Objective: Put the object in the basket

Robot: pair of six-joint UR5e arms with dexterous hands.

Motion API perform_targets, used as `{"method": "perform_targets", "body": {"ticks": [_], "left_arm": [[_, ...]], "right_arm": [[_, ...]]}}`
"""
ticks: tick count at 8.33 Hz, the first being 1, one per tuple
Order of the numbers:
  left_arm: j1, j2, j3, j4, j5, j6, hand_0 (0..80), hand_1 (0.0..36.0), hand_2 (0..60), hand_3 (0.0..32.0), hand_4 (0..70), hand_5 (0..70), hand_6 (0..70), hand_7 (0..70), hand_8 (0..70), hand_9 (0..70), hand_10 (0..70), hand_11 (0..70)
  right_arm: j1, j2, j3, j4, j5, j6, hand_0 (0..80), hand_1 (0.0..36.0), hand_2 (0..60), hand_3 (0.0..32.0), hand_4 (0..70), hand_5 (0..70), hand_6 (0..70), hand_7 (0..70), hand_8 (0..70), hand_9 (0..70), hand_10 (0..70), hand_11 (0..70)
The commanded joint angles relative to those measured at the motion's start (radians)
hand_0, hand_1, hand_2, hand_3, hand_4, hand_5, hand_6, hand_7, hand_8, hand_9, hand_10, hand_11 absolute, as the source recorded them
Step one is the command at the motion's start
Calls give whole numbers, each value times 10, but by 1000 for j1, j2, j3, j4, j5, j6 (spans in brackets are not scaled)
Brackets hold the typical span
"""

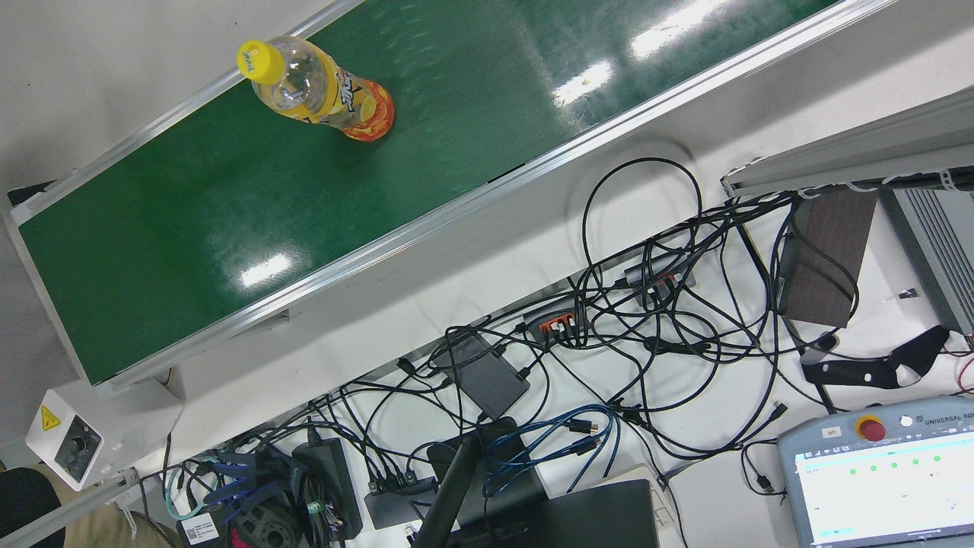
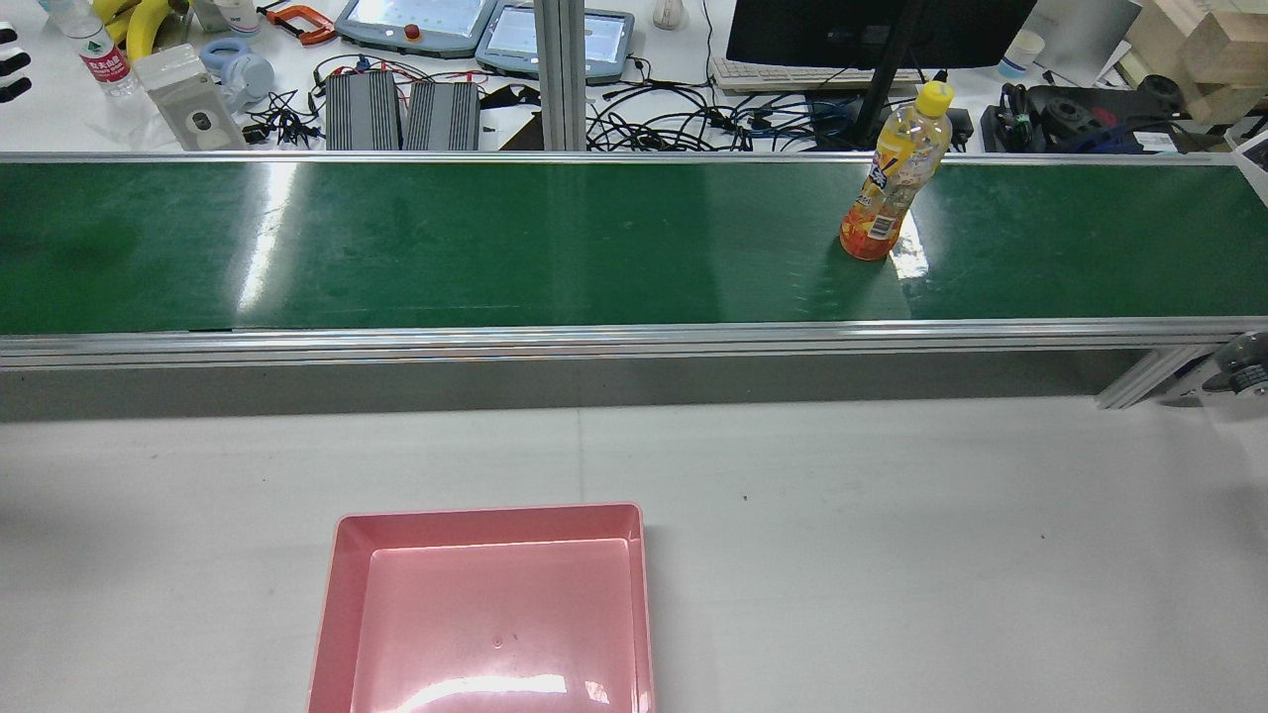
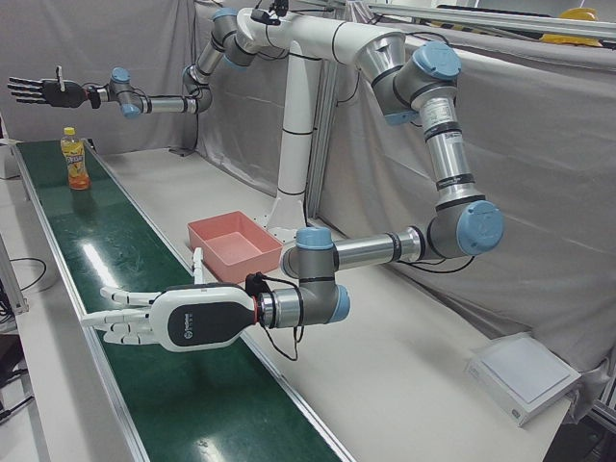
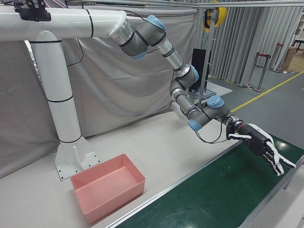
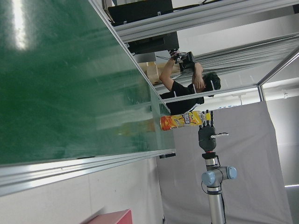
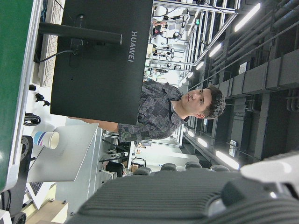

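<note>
In the rear view, nothing is being held yet and the whole task is judged to be remaining. The pink basket point(image 2: 485, 614), a smooth shallow plastic rectangle, is lying empty at 6 o'clock on the pale surface point(image 2: 892, 545). The bottle point(image 2: 895, 173), clear plastic with a yellow cap and orange label, is standing upright at 1 o'clock on the glossy green belt point(image 2: 495, 248). The left hand point(image 3: 144, 322) is being held spread above the belt; the right hand point(image 4: 263, 147) is likewise being held spread, empty.
</note>
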Motion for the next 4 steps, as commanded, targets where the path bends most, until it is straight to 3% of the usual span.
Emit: {"method": "perform_targets", "body": {"ticks": [1, 4], "left_arm": [[0, -9, -11, 12, 0, 1, 478, 38, 0, 0, 189, 181, 6, 0, 90, 144, 87, 133], [0, -9, -11, 12, 0, 1, 476, 38, 0, 0, 198, 185, 9, 0, 91, 146, 87, 133]], "right_arm": [[0, 0, -2, 0, 0, 0, 0, 0, 0, 0, 0, 0, 0, 0, 0, 0, 0, 0], [0, 0, -1, 0, 0, 0, 0, 0, 0, 0, 0, 0, 0, 0, 0, 0, 0, 0]]}}
